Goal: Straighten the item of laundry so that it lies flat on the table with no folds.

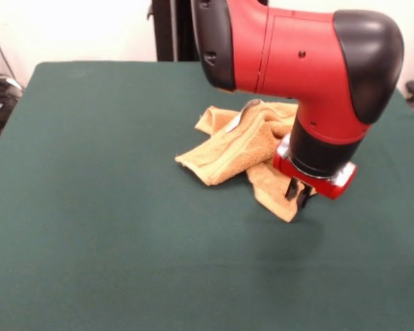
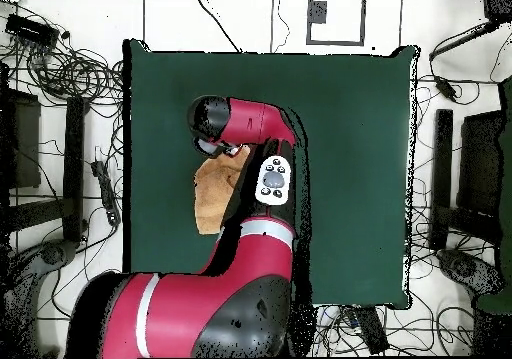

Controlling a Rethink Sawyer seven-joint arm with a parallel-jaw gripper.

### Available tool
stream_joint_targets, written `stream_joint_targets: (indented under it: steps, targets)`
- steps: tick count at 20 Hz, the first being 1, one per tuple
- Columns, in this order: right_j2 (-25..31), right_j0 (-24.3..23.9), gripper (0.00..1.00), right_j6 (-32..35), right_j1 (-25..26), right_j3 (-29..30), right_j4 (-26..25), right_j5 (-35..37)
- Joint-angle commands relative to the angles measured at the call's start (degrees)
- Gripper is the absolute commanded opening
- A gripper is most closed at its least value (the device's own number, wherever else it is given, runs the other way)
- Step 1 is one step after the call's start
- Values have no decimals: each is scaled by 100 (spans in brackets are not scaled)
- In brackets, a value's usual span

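the arm bends down over the rumpled towel point(image 1: 234, 148), its tool point(image 1: 298, 196) at the near right corner, grip impossible to tell.

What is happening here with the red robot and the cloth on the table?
A red and black robot arm has its gripper down at the near corner of a golden-orange terry towel on the dark green table. The towel is not flat: it is crumpled, with layers folded over each other and a small white label showing on top. From above, the arm hides most of the towel. Whether the gripper is actually pinching the cloth cannot be told.
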Motion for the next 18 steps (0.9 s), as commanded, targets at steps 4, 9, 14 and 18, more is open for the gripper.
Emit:
stream_joint_targets:
  steps: [4, 9, 14, 18]
  targets:
    - [901, 71, 0, 605, 1234, -1459, 262, -611]
    - [984, 97, 0, 51, 1409, -2312, 72, -131]
    - [960, 63, 0, -55, 1416, -2538, 11, 186]
    - [886, 14, 0, -353, 1530, -2956, -132, 536]
